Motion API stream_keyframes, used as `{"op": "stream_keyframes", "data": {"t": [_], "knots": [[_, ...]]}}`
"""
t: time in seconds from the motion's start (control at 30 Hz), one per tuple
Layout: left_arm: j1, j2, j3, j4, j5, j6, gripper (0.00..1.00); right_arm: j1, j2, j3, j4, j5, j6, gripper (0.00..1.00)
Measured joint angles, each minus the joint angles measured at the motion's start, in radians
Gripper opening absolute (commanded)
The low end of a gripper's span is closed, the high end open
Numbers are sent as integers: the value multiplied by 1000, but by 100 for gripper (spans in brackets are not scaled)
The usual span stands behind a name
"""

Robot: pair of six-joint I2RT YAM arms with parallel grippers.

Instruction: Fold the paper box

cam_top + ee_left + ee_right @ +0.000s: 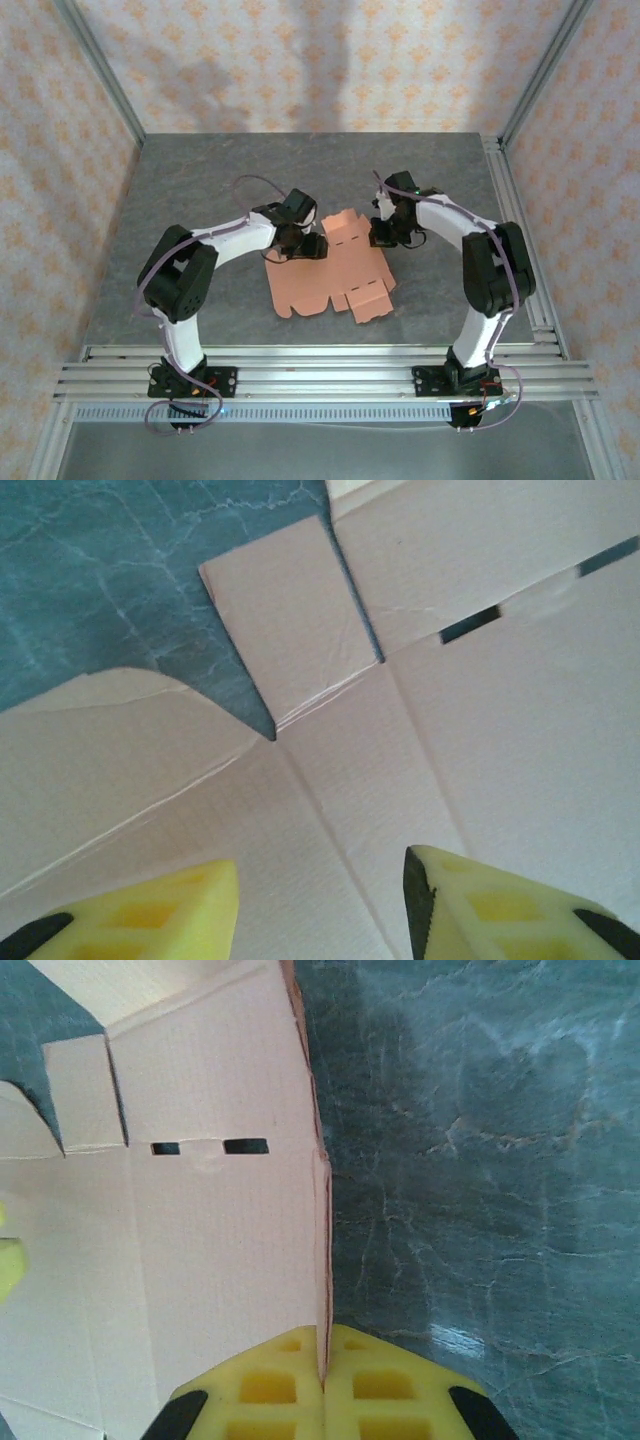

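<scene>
The paper box is clamped at its edge by the right gripper; the parted left gripper should be closed squarely on the crease.

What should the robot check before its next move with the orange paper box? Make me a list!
1. Right gripper pinching the paper box by its edge: ok.
2. Left gripper over the sheet, open: ok.
3. Its fingers touching the cardboard: cannot tell.
4. Two slots uncovered: ok.
5. Box folded up: not ok, it lies mostly flat on the table.
</scene>
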State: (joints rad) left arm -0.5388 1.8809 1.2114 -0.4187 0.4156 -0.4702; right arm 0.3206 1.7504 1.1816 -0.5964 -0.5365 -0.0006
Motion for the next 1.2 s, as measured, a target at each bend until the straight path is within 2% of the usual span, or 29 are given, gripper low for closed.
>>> {"op": "stream_keyframes", "data": {"t": [0.07, 0.13, 0.2, 0.3, 0.4, 0.53, 0.7, 0.9, 1.03, 1.2], "knots": [[0, 26, -2, 18, 6, -14, 36, 0, -31, -37, 45, 6, 11, 16], [2, 41, -3, 37, 15, -29, 30, 0, -56, -71, 82, 6, 22, 41], [2, 44, -3, 54, 15, -41, 25, 0, -85, -111, 128, 6, 32, 57], [2, 55, -9, 85, 16, -63, 25, -4, -164, -216, 224, 5, 62, 69], [2, 59, -13, 112, 16, -79, 25, -24, -281, -358, 342, 9, 117, 74], [2, 64, -16, 134, 19, -87, 25, -56, -414, -519, 493, 29, 194, 76], [2, 69, -16, 150, 21, -87, 25, -79, -467, -640, 647, 47, 268, 73], [2, 74, -15, 169, 23, -88, 25, -141, -444, -705, 766, 16, 339, 60], [2, 79, -15, 186, 23, -91, 25, -148, -399, -707, 832, -39, 360, 52], [2, 82, -16, 194, 23, -90, 25, -148, -354, -711, 887, -88, 370, 38]]}}
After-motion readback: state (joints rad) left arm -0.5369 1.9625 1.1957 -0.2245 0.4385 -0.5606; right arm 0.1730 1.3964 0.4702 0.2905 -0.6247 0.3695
